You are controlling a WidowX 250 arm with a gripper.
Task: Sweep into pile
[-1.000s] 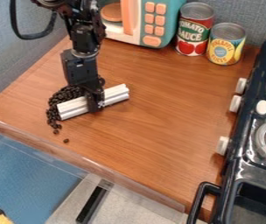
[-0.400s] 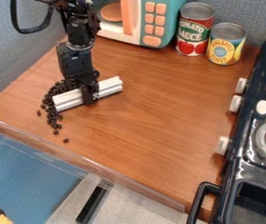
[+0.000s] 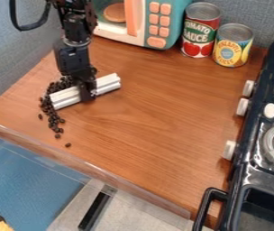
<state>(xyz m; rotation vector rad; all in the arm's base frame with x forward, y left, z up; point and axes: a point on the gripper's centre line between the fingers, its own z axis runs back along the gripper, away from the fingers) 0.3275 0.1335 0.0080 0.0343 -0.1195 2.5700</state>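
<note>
On the wood-grain counter (image 3: 157,122), toward the left of the view, the black gripper (image 3: 88,94) hangs down over a pale ribbed bar (image 3: 107,84). Claw closed on the bar, pinching it near the middle, with a stretch of it showing to either side. Bar lies at a slant, its right end higher in the view than its left. Dark beans (image 3: 51,118), the stuff to be swept, bunch along the far and left sides of the bar, thickest behind its left half, partly hidden there by the gripper. From that bunch a ragged trail runs down the view past the bar's left end, toward the near edge of the counter. One stray bean (image 3: 68,145) sits apart, below the trail and to its right; another lies just left of the trail. At the back of the counter, a teal and white toy microwave (image 3: 178,16) with orange buttons, a round orange piece (image 3: 115,12) visible inside it. To its right, two cans upright side by side: a red tomato can (image 3: 201,29), and a yellow and blue pineapple can (image 3: 231,48) a little nearer the camera. Along the right edge, a black toy stove (image 3: 251,173) with pale knobs (image 3: 229,150) facing the counter.
</note>
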